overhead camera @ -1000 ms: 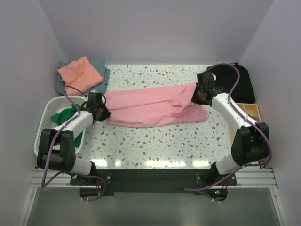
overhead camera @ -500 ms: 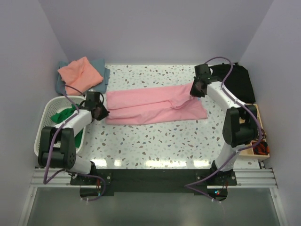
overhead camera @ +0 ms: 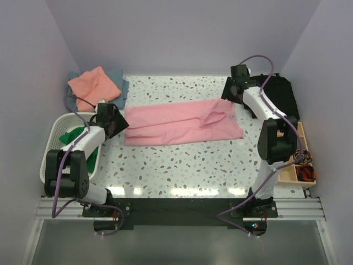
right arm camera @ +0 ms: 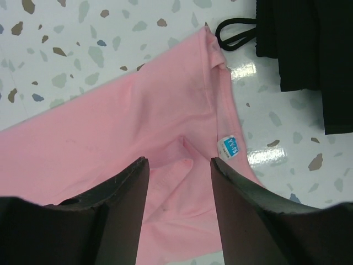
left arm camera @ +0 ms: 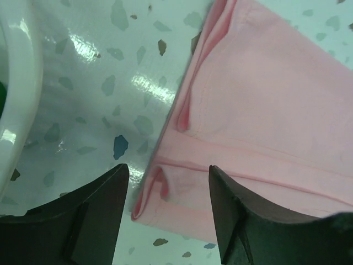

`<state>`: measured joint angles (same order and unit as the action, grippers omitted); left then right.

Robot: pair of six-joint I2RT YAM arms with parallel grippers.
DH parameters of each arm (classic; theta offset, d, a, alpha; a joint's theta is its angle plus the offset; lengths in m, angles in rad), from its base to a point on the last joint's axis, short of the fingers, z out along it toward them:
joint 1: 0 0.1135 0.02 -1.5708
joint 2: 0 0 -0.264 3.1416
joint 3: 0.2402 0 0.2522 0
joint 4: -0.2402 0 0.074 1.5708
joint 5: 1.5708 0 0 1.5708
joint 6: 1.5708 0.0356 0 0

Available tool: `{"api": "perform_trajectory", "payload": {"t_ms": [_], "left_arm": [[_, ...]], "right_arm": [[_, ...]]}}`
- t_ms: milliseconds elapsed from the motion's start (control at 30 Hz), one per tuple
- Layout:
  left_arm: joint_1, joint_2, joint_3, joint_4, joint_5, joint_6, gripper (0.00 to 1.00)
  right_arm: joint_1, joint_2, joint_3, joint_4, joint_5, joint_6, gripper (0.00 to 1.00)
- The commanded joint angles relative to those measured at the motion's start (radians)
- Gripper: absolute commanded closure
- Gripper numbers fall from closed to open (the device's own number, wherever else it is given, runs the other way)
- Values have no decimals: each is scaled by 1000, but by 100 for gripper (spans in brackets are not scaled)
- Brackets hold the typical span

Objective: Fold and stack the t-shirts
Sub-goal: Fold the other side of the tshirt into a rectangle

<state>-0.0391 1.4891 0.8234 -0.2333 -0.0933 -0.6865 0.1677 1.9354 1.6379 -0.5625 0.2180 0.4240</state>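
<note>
The light pink t-shirt (overhead camera: 182, 122) lies flat across the middle of the table, folded into a long band, with its neck label (right arm camera: 230, 147) at the right end. My left gripper (overhead camera: 118, 124) hovers open over the shirt's left corner (left arm camera: 165, 193), with nothing between its fingers. Over the collar end of the pink shirt (right arm camera: 138, 121) my right gripper (overhead camera: 228, 98) is also open and holds nothing. A salmon-orange t-shirt (overhead camera: 94, 85) sits on a grey-blue t-shirt (overhead camera: 122, 83) at the back left. The green t-shirt (overhead camera: 74, 135) lies in the basket.
A white laundry basket (overhead camera: 52, 138) stands at the left edge, its rim (left arm camera: 16, 83) close to my left gripper. A black bag (overhead camera: 284, 96) with a cord (right arm camera: 234, 33) lies at the back right. In front of it stands a wooden compartment box (overhead camera: 300, 152).
Both grippers have opened and let go of the pink shirt, which now lies flatter. The right arm moved toward the back; the left drew slightly left.
</note>
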Motion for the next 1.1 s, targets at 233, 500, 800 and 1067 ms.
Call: {"api": "perform_trajectory", "payload": {"t_ms": [233,500,800,1067], "left_arm": [[4,-109,-26,167,368,47,36],[2,14,37,121,420,4,36],[-2,109,396,-191,402,-21,31],[-4,195,677,-454,423,19,32]], "right_arm": [[1,-108,-101,-43,-313,-42,46],[36,-70,-75,-123,-368,-22,48],[59,-81,82,-298,-313,-36,33],[70,-67,195,-526,-374,-41,34]]}}
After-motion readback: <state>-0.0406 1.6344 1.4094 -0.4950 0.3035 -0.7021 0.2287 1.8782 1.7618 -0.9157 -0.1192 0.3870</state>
